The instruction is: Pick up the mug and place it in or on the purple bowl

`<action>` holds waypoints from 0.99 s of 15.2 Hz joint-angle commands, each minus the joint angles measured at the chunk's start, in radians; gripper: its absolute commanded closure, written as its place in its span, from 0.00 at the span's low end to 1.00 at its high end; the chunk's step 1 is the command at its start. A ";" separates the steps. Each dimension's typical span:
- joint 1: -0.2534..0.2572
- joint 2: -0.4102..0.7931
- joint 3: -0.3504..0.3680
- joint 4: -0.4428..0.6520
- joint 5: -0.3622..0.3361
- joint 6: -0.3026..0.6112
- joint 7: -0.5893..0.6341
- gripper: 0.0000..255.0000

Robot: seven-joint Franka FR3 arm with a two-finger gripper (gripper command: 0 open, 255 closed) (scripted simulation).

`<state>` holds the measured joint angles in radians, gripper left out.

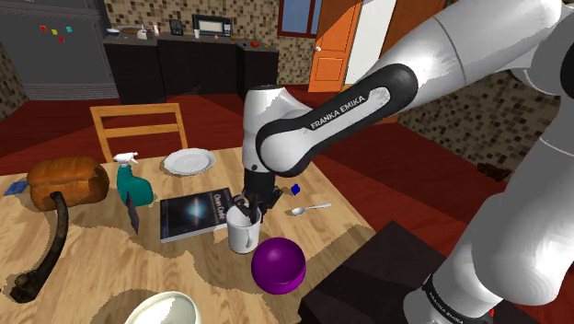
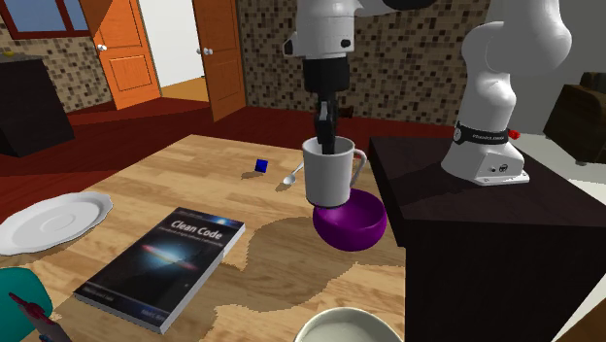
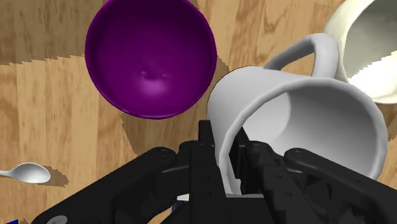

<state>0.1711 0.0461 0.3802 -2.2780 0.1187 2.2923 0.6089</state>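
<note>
Your fingers (image 2: 324,124) are clenched on the mug (image 2: 328,175): one finger sits inside it and the other outside, with the rim pinched between them. The mug is white and hangs from that grip on the side opposite its handle. In the wrist view it is tipped, so you look into its open mouth.

In the second exterior view the mug's base overlaps the rim of the purple bowl (image 2: 352,223), and the mug looks raised off the bench (image 2: 185,170). The handle points toward the dark stand (image 2: 486,243). The wrist view puts the mug just beside the purple bowl rather than over its middle, and you can see the bowl's whole inside. The purple bowl stands upright on the bench near the edge closest to the stand.

A white bowl (image 3: 369,44) lies just beyond the mug's handle in the wrist view. A spoon (image 2: 291,177) and a small blue cube (image 2: 260,165) rest on the wood on the far side of the mug from the second exterior camera. The spoon is the nearer of the two. A dark book (image 2: 160,257) lies flat, near the mug but apart from it. A white plate (image 2: 49,222) sits farther along the bench, well apart. In the shoulder view a teal spray bottle (image 1: 132,184) stands just past the book, with a brown loaf (image 1: 66,181) beside it.
</note>
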 commanded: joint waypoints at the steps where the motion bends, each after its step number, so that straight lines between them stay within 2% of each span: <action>1: -0.013 -0.085 -0.006 -0.088 0.042 0.005 -0.048 1.00; 7: -0.020 -0.347 -0.063 -0.327 0.138 -0.024 -0.188 1.00; 15: -0.019 -0.254 -0.051 -0.368 0.136 0.108 -0.190 1.00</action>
<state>0.1513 -0.2182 0.3264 -2.6415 0.2540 2.3846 0.4178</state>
